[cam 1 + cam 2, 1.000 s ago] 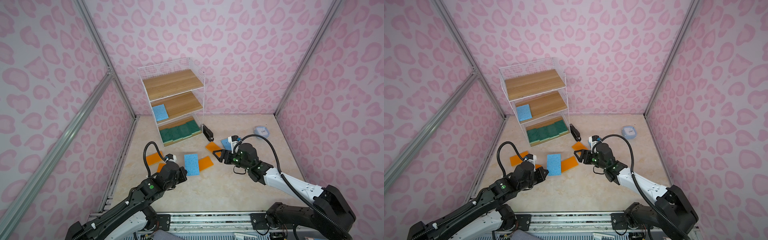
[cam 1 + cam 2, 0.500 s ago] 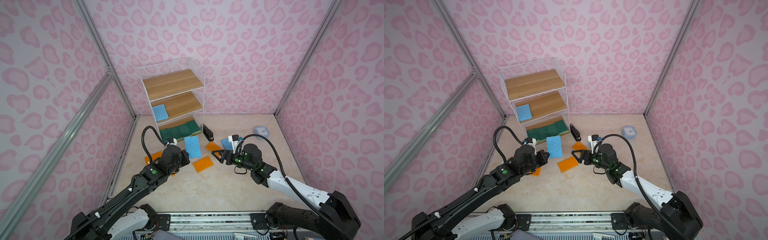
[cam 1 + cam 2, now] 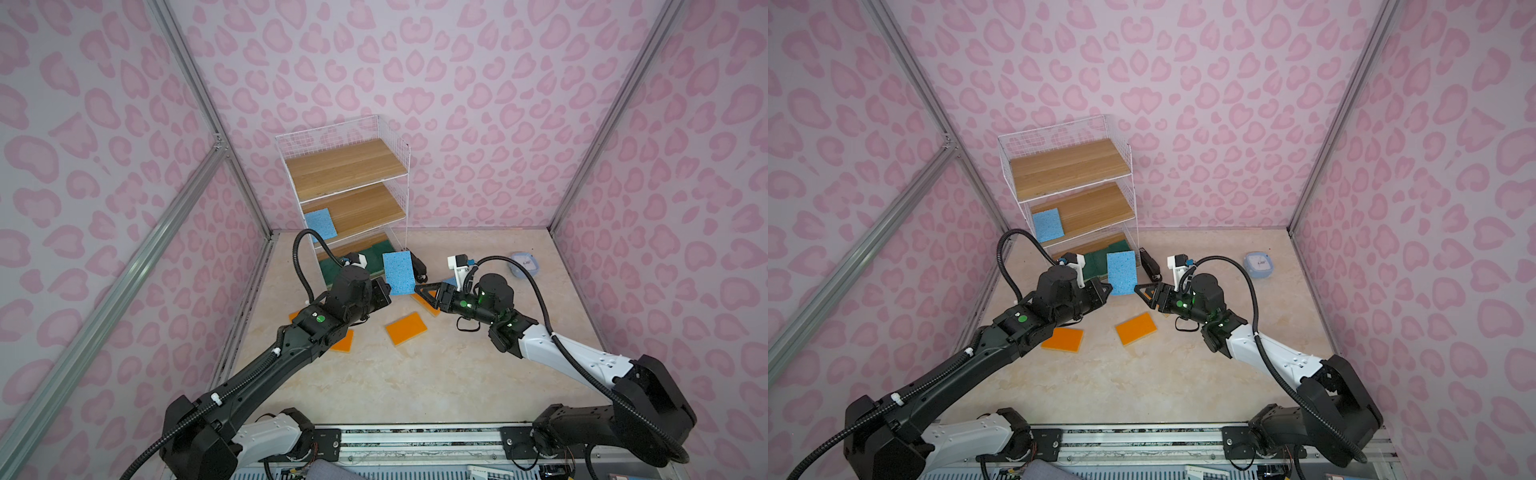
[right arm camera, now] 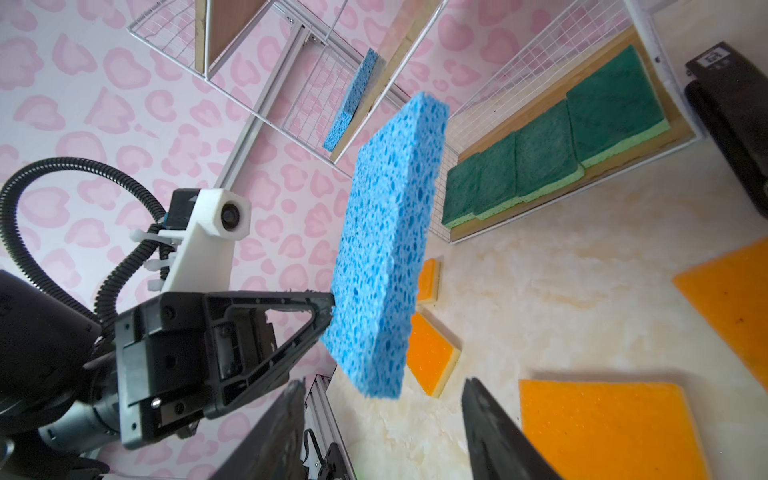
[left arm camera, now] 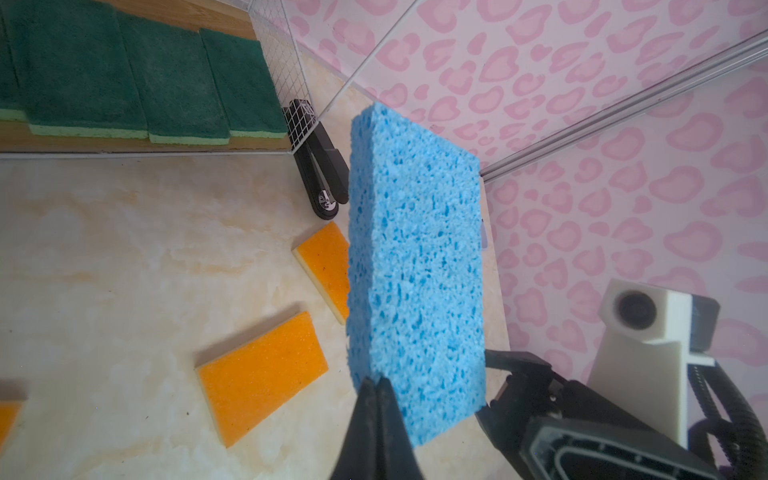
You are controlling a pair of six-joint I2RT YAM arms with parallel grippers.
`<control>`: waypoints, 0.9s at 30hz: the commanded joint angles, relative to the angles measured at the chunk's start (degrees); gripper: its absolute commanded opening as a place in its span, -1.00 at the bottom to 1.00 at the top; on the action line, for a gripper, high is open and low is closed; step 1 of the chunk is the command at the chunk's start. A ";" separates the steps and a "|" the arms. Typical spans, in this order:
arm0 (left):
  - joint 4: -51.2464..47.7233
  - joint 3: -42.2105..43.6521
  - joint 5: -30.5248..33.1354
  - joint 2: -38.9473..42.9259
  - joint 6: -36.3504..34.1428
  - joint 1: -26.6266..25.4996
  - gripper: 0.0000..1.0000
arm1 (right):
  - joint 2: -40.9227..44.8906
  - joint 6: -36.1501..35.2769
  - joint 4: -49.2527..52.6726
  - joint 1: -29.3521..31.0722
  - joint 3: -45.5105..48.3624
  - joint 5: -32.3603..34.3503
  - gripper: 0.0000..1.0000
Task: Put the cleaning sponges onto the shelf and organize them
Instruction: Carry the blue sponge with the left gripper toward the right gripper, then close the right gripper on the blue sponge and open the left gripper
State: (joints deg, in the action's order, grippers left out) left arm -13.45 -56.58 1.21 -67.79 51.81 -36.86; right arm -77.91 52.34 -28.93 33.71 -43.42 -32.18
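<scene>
One light blue porous rectangular sponge (image 3: 398, 272) hangs upright above the counter (image 3: 374, 382), clamped by its lower edge in my left pincer (image 3: 387, 292). My right pincer (image 3: 417, 288) faces it with jaws apart, just beside the sponge's lower corner. Beyond the left pincer stands the white wire shelf with wooden boards (image 3: 345, 168), with four dark green pads (image 4: 540, 153) side by side on its bottom tier and another blue sponge (image 3: 320, 224) on the middle tier. Orange pads (image 3: 406, 329) lie flat on the counter below both pincers.
</scene>
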 commanded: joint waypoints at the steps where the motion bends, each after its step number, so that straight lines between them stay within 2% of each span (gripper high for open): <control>1: 2.61 -1.08 -1.44 -0.24 -0.01 0.32 -0.92 | -2.61 2.56 -4.82 -0.36 -1.43 -2.33 0.09; 7: 2.70 -2.13 -2.25 -0.72 -0.46 0.90 -0.92 | -7.09 6.44 -10.42 -0.39 -3.24 -5.07 -0.18; 14: 2.87 -2.35 -3.36 -1.12 -0.61 1.70 -0.92 | -7.92 6.51 -9.67 -0.30 -4.84 -4.92 -0.82; 17: 2.65 -2.38 -3.71 -0.70 -1.27 1.99 -0.92 | -7.74 5.36 -7.58 -0.32 -5.82 -4.56 -0.94; 18: 2.70 -2.29 -3.80 -0.47 -1.78 2.05 -0.85 | -7.78 4.84 -6.84 -0.32 -6.09 -4.47 -0.95; 20: 2.08 -2.37 -3.66 0.30 -3.89 2.07 -0.07 | -7.54 3.53 -4.81 -0.25 -7.11 -4.21 -0.96; 21: 0.99 -2.48 -2.92 0.80 -5.34 2.01 0.14 | -7.46 2.74 -3.59 -0.26 -7.65 -4.03 -0.97; 22: -0.50 -2.11 -1.50 1.68 -6.64 2.02 0.51 | -7.42 1.70 -2.12 -0.28 -8.35 -3.79 -0.97; 23: -2.03 -1.38 0.14 2.87 -7.60 2.03 0.76 | -7.39 0.56 -0.34 -0.31 -9.26 -3.69 -0.97; 24: -3.26 -0.41 1.58 4.20 -8.32 2.13 0.81 | -7.45 -0.48 1.16 -0.32 -10.17 -3.60 -0.97; 25: -4.37 0.98 3.10 5.76 -8.93 2.06 0.98 | -7.63 -1.77 3.00 -0.31 -11.38 -3.46 -0.97; 27: -6.20 3.93 5.26 9.07 -9.43 2.08 0.95 | -8.31 -4.08 6.36 -0.31 -13.89 -3.41 -0.97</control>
State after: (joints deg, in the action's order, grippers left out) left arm -15.18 -55.07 1.83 -61.28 45.60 -34.87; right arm -85.52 52.90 -27.27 33.36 -55.42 -35.99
